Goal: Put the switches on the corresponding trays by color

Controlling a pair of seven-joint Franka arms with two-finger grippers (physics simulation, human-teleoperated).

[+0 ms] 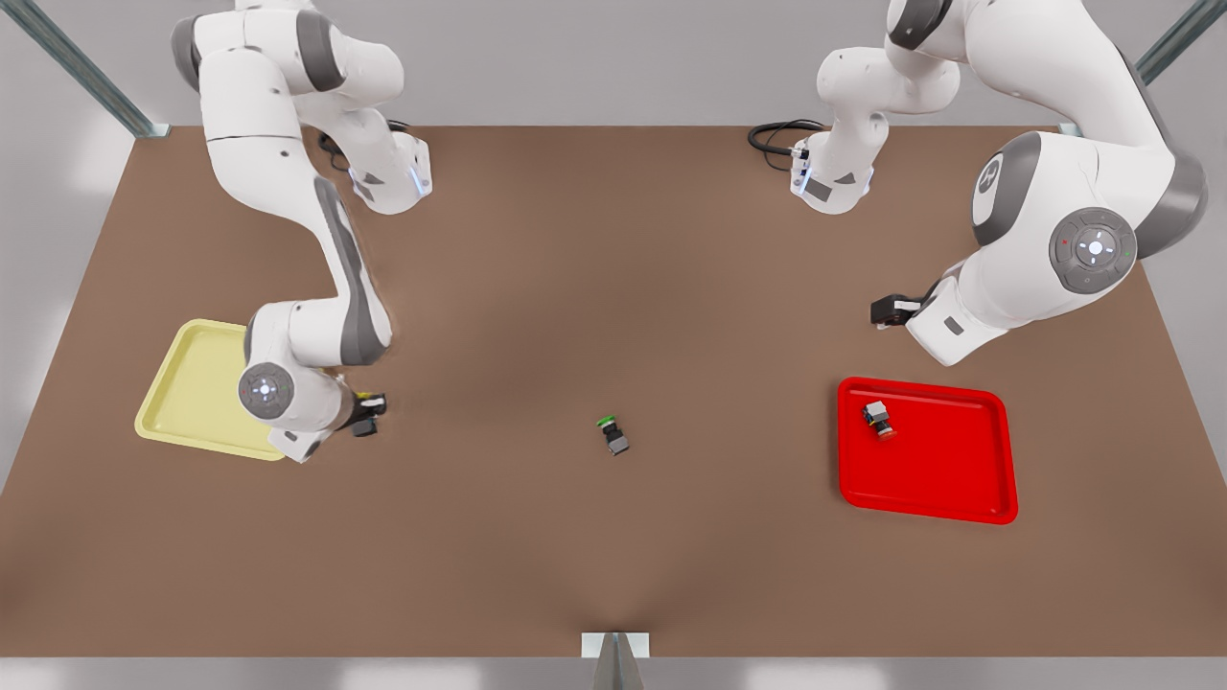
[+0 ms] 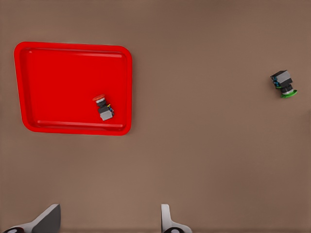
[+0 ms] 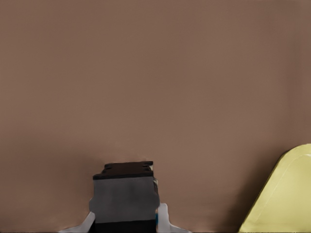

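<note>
Front view: red switch [image 1: 877,419] on red tray [image 1: 959,498] | green switch [image 1: 613,434] on table, mid-scene | right gripper [image 1: 366,414] clamping yellow switch [image 3: 125,196], near yellow tray [image 1: 187,398], unplaced | left gripper [image 2: 109,221] spread, empty, far right.

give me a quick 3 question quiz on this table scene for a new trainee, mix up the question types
1. Fill in: the right gripper, beside the yellow tray, is shut on a ____.
2. True or false: the left gripper waits open near the red tray, where the red switch lies.
3. Where is the green switch? A in the yellow tray; B on the bare table; C in the red tray.
Key: 1 switch; 2 true; 3 B.
</note>
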